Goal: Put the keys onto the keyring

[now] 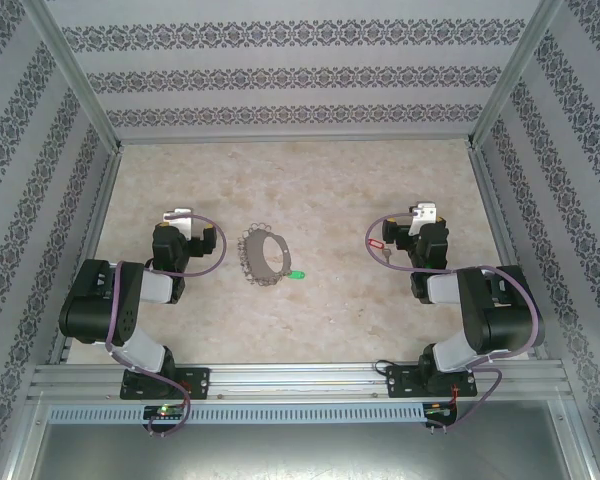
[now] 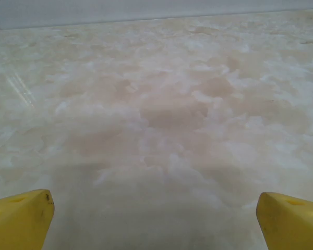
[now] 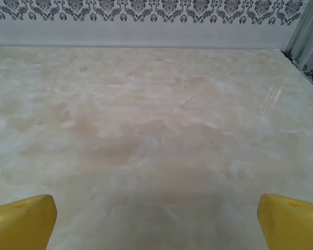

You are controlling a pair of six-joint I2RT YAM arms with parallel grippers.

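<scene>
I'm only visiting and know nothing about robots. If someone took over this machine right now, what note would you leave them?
Left gripper: open, empty, above bare table.
Right gripper: open, empty, above bare table.
Key, with its red tag: lying on the table near the right gripper, not held.
Keyring: on the table between the arms, with a green tag at its near-right side.
Done: nothing; the key lies apart from the keyring.
Left: pick up the key, carry it to the keyring and hook it on.
</scene>
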